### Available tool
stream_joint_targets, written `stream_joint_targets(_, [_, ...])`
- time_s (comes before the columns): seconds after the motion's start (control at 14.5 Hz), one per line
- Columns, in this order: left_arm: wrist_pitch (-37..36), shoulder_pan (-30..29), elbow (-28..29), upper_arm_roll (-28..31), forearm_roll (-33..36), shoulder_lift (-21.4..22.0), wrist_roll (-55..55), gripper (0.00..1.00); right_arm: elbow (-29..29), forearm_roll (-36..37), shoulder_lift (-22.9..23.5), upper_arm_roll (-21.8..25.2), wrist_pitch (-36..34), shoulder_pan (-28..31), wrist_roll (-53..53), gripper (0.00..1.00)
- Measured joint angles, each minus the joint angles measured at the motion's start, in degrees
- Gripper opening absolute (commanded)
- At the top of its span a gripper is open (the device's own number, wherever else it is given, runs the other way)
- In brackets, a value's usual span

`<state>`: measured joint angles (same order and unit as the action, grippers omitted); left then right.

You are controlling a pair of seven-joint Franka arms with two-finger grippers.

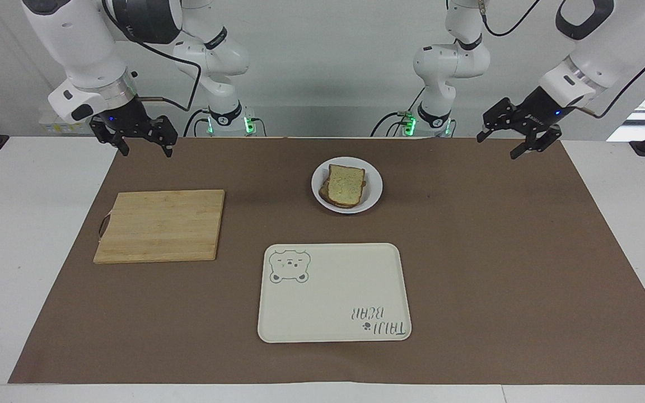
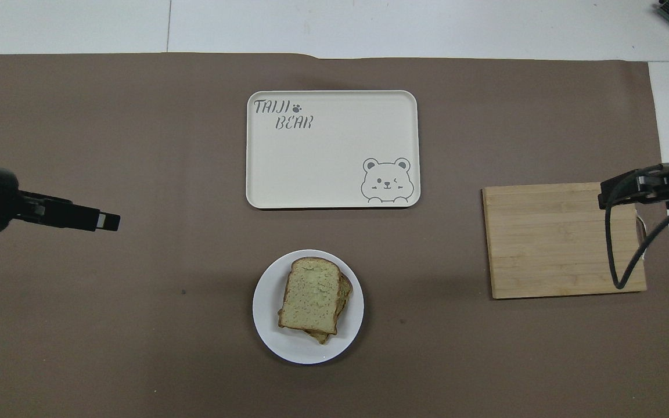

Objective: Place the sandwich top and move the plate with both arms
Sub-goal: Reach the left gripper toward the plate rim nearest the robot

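The sandwich top (image 1: 346, 183), a pale greenish slice with brown crust, lies on a stack of bread on the small white plate (image 1: 374, 189). It also shows in the overhead view (image 2: 310, 300), as does the plate (image 2: 270, 339). My left gripper (image 1: 496, 148) is open and empty, up in the air over the brown mat toward the left arm's end, apart from the plate. It also shows in the overhead view (image 2: 108, 221). My right gripper (image 1: 146, 152) is open and empty over the mat's corner at the right arm's end, where that arm waits.
A wooden cutting board (image 1: 160, 225) lies toward the right arm's end. A cream tray with a bear print (image 1: 333, 291) lies farther from the robots than the plate. A brown mat (image 1: 496, 252) covers the table.
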<state>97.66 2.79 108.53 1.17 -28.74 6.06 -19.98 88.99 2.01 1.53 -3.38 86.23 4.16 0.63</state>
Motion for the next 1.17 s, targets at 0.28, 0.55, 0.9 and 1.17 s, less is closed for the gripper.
stream_joint_targets(0.28, [12.6, 4.8, 15.7, -0.4, -9.4, 1.7, -6.2, 1.00, 0.0, 0.0, 0.0, 0.0, 0.0, 0.0, 0.0, 1.00])
stream_joint_targets(0.55, [22.7, 8.5, 29.2, -0.4, -24.1, 1.7, -18.3, 1.00, 0.0, 0.0, 0.0, 0.0, 0.0, 0.0, 0.0, 1.00])
stream_joint_targets(0.9, [28.8, 13.4, 37.0, -0.5, -39.1, -0.9, -28.5, 1.00, 0.0, 0.0, 0.0, 0.0, 0.0, 0.0, 0.0, 1.00])
stream_joint_targets(1.17, [29.5, 15.8, 37.8, -0.4, -47.0, -5.6, -30.7, 0.81, 0.0, 0.0, 0.0, 0.0, 0.0, 0.0, 0.0, 1.00])
